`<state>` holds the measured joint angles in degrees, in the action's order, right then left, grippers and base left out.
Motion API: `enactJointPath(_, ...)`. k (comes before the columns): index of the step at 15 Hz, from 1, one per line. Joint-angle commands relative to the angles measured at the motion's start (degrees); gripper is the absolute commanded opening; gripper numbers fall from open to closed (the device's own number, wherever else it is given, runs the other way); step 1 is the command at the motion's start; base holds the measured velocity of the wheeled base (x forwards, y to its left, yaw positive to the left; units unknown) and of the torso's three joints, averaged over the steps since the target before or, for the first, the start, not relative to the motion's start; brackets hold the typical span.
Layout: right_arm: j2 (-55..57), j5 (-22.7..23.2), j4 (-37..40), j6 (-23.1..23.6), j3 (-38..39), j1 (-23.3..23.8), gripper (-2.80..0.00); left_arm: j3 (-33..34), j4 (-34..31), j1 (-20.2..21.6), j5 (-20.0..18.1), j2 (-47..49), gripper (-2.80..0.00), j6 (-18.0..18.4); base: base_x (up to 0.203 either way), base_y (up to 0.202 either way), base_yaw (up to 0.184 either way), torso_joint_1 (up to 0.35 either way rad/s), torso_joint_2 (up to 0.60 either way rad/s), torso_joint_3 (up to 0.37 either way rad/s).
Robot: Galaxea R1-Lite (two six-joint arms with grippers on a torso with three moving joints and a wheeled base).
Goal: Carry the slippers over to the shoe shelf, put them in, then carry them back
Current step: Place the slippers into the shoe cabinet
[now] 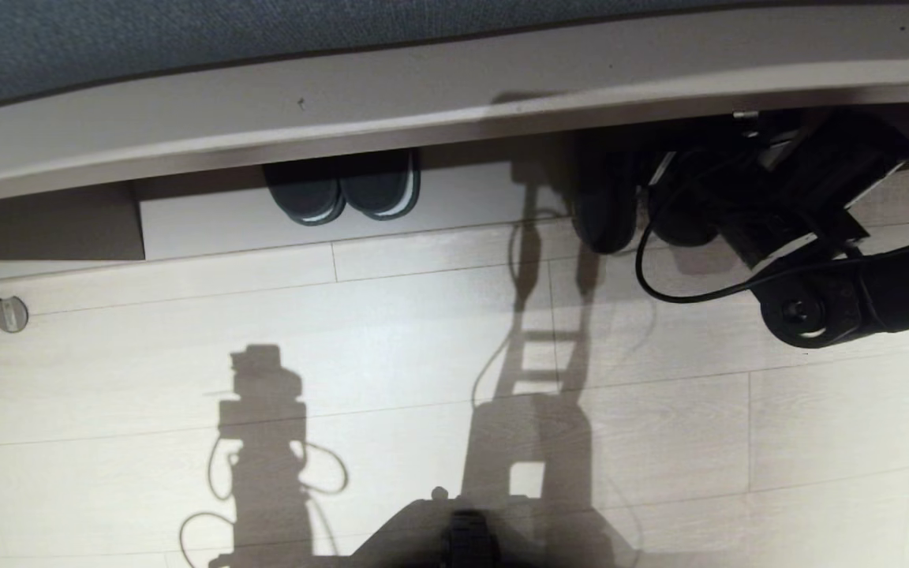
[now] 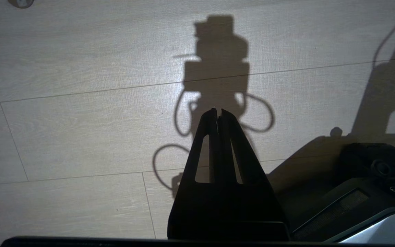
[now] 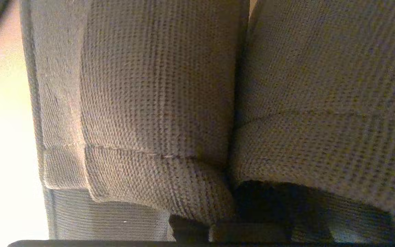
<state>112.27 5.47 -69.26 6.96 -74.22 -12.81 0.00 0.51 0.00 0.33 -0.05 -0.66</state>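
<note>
While the robot bends low over the pale wood floor, its own shadow lies near the bottom of the head view. The left gripper hangs over bare floor with its claw pressed together and nothing in it.

Higher up, at the right of the head view, the right gripper reaches toward the long beige shoe shelf. The slippers fill the right wrist view, side by side, and the woven cloth is very close to the camera. In the head view two dark toes poke down below the arm at the upper right. The claw is pressed tight, and it looks like it is pinching the slippers where the two straps meet, though the fingertips are hidden.

I think the step now is sliding the slippers under the shelf top, or pulling them back out; I cannot tell which. To do it well, the arm should keep the pair low and flat and keep the pinch firm so neither one slips.

The shelf's front edge runs across the top of the head view, right above the arm, so it could bump there. A darker pair with white stripes sits in the shelf, well apart to the left. The black cable loops near the toes. Lower down, the floor has plenty of room.
</note>
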Motion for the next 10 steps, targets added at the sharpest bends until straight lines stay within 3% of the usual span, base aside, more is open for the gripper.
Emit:
enactJointPath(1, 3.18, 0.13, 0.35, -0.01, -3.32, -0.08, -2.80, 0.00, 0.02, 0.00, 0.02, 0.05, -2.80, -0.04, 0.000, 0.000, 0.000, 0.000, 0.00, 0.000)
enactJointPath(6, 6.82, 0.24, 0.62, -0.02, -7.52, -0.11, -2.80, 0.00, 0.02, 0.00, 0.02, 0.05, -2.80, -0.04, 0.000, 0.000, 0.000, 0.000, 0.00, 0.000)
enactJointPath(7, 6.82, 0.24, 0.62, -0.02, -7.52, -0.11, 0.00, 0.00, 0.02, 0.00, 0.02, 0.05, -2.80, -0.04, 0.000, 0.000, 0.000, 0.000, 0.00, 0.000)
enactJointPath(10, 6.73, 0.07, 1.32, -0.02, -7.43, -0.02, 0.00, 0.00, 0.02, 0.04, 0.02, 0.05, -2.80, -0.04, 0.000, 0.000, 0.000, 0.000, 0.00, 0.000)
